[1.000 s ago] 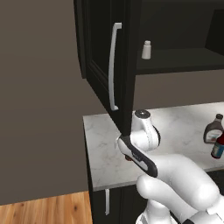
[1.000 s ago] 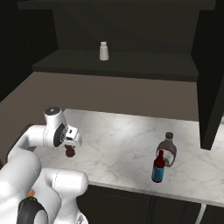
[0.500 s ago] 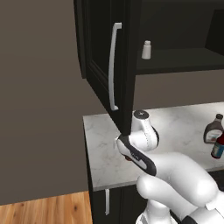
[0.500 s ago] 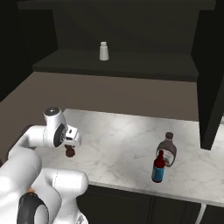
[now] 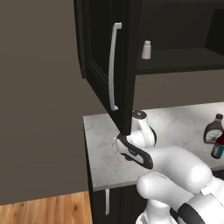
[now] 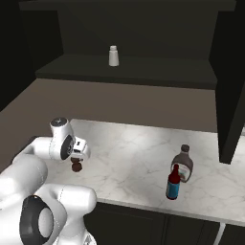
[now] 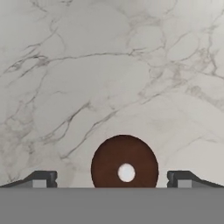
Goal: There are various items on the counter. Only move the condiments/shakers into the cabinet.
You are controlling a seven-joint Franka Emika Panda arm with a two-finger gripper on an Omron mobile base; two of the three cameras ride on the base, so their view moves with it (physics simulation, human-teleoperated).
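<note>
Hovering wide open over the red-brown shaker (image 7: 124,162) and gripping nothing, the hand (image 7: 112,178) has bare worktop (image 7: 109,65) ahead; the whitish shaker (image 6: 113,55) stands on the cabinet shelf (image 6: 143,72).

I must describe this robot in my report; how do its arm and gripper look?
The arm is glossy white with rounded, bulbous segments and dark grey-black bands at the joints. No cables are visible. The gripper ends in two small dark fingertips with lighter grey pads.
</note>
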